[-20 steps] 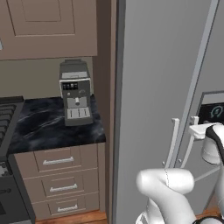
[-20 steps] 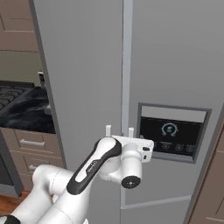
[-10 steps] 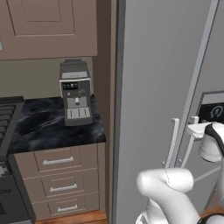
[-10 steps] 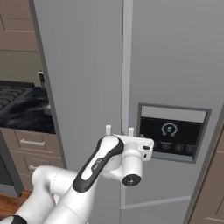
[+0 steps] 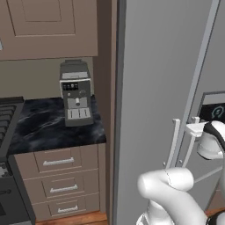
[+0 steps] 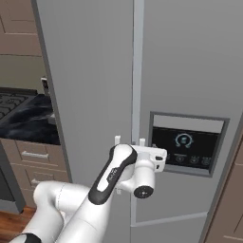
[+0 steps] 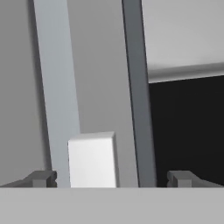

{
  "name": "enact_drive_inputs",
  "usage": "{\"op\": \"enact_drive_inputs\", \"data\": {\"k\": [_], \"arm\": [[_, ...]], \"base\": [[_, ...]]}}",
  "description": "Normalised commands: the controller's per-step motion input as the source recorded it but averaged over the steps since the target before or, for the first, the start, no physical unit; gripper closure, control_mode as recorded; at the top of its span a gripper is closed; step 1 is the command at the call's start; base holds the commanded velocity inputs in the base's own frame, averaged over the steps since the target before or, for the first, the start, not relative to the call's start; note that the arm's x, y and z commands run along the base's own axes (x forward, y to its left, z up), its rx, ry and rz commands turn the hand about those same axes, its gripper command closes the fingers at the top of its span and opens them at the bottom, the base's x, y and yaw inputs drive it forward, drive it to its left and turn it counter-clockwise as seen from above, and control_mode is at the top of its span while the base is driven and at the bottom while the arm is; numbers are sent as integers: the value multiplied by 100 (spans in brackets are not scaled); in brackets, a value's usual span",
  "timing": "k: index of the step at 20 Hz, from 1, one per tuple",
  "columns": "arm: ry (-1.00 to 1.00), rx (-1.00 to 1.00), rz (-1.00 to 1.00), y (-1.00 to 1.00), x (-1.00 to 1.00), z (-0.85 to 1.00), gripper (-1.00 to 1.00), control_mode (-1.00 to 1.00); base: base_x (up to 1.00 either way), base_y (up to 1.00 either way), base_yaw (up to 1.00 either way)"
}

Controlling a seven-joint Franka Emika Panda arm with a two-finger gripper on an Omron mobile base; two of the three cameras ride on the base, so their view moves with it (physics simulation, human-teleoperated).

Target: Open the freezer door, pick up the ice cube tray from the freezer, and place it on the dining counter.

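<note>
Kitchen: hand (image 7: 111, 178) (wide) at freezer door (image 6: 190, 71) handle (image 7: 57, 87)

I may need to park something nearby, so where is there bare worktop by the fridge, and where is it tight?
The black marble worktop is bare in front of the coffee machine and leftward toward the stove. It is tight at the freezer door, where the open end effector sits at the pale handle.

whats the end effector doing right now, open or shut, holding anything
End effector: open, holding nothing, fingertips either side of the slim pale vertical handle on the tall flat grey freezer door.
</note>
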Motion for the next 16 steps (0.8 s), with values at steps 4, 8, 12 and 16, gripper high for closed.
{"op": "enact_drive_inputs", "data": {"k": [4,8,12,16], "arm": [[0,0,0,0,11,-2,100,-100],[0,0,0,0,0,0,100,-100],[0,0,0,0,0,0,100,-100],[0,0,0,0,0,0,100,-100]], "base": [[0,0,0],[0,0,0],[0,0,0],[0,0,0]]}}
